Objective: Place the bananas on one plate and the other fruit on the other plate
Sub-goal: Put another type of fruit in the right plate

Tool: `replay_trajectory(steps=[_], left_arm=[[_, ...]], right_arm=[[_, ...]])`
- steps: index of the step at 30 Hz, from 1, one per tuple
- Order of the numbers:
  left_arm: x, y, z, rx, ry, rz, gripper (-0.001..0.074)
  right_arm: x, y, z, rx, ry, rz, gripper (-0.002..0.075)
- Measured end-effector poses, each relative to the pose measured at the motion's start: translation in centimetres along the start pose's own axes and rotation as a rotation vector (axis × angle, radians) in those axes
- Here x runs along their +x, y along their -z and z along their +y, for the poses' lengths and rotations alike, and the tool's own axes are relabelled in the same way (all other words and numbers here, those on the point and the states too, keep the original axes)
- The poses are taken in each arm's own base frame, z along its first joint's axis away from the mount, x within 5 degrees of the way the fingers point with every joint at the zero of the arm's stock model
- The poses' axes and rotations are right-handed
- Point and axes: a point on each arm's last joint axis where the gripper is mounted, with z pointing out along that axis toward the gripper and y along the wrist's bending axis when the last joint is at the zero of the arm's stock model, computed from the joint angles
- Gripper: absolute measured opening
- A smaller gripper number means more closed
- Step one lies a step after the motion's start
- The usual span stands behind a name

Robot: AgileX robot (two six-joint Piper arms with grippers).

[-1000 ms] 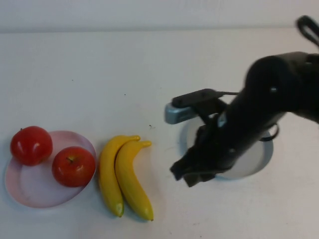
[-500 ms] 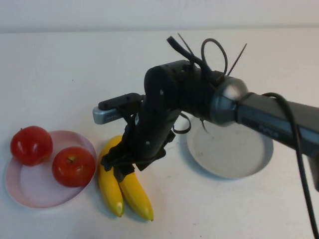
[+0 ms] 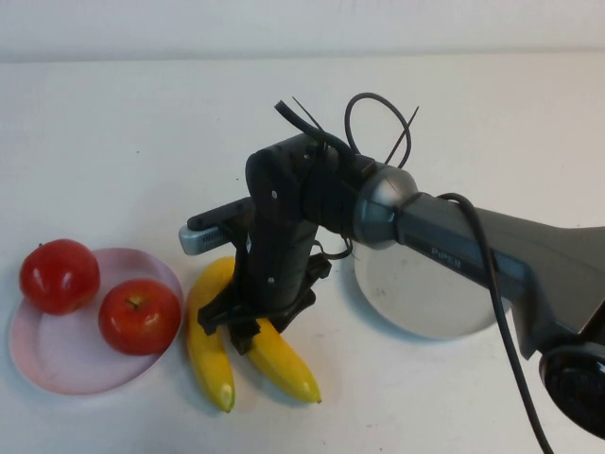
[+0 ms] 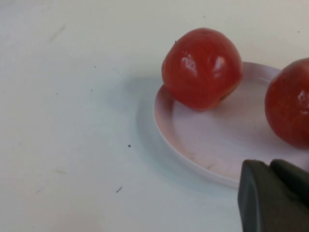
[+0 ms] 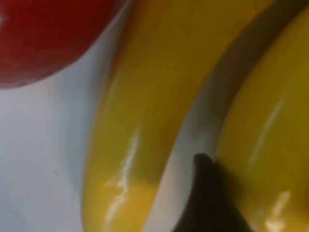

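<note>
2 red apples, glossy and round with short stems, are sitting on the pale pink plate [image 3: 57,364] at the near left of the white worktop [image 3: 142,142]: the left apple [image 3: 59,275] is resting against the plate's far-left rim and the right apple [image 3: 140,316] is lying toward its right side. Just right of that plate 2 smooth, curved yellow bananas are lying on the bare worktop, the left banana [image 3: 206,364] close beside the pink rim and the right banana [image 3: 288,364] angling away toward the near right. The grey-blue plate [image 3: 444,312], round with a raised rim, is sitting further right and is holding nothing. The right end effector [image 3: 241,326] is reaching down over the bananas with its fingers spread wide; in the right wrist view 1 dark fingertip [image 5: 205,203] is sitting in the gap between the 2 bananas, touching the right one. The left end effector [image 4: 273,195] is hanging closed beside the pink plate's rim, gripping nothing.
</note>
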Motion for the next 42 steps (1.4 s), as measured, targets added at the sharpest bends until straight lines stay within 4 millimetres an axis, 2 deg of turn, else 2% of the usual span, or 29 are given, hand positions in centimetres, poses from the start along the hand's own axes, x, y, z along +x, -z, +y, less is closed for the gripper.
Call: replay_trajectory(steps=[5, 11, 13, 18, 21, 23, 26, 31, 35, 42], left_arm=[[0.0, 0.0, 0.0, 0.000, 0.000, 0.000, 0.0004], [0.0, 0.0, 0.0, 0.000, 0.000, 0.000, 0.0004], [0.0, 0.0, 0.0, 0.000, 0.000, 0.000, 0.0004], [0.0, 0.0, 0.0, 0.000, 0.000, 0.000, 0.0004], [0.0, 0.0, 0.0, 0.000, 0.000, 0.000, 0.0004], [0.0, 0.0, 0.0, 0.000, 0.000, 0.000, 0.0004], [0.0, 0.0, 0.0, 0.000, 0.000, 0.000, 0.0004], [0.0, 0.0, 0.0, 0.000, 0.000, 0.000, 0.0004], [0.0, 0.0, 0.0, 0.000, 0.000, 0.000, 0.0004], [0.0, 0.0, 0.0, 0.000, 0.000, 0.000, 0.0004]], right_arm=[[-0.1, 0.1, -0.3, 0.031, 0.013, -0.006, 0.0318], [0.1, 0.8, -0.3, 0.043, 0.011, -0.003, 0.0314], [0.1, 2.1, -0.3, 0.061, 0.010, -0.026, 0.0314], [0.7, 8.2, -1.9, 0.117, -0.026, -0.147, 0.0314], [2.1, 10.9, -4.9, 0.168, -0.099, -0.175, 0.0314], [3.1, 11.5, -7.0, 0.194, -0.155, -0.161, 0.0314], [4.6, 11.1, -10.2, 0.222, -0.235, -0.106, 0.0314], [6.4, 9.0, -14.3, 0.242, -0.336, -0.033, 0.0314], [6.8, 8.5, -15.7, 0.246, -0.368, -0.046, 0.0314], [6.5, 7.2, -16.1, 0.217, -0.390, -0.030, 0.0314]])
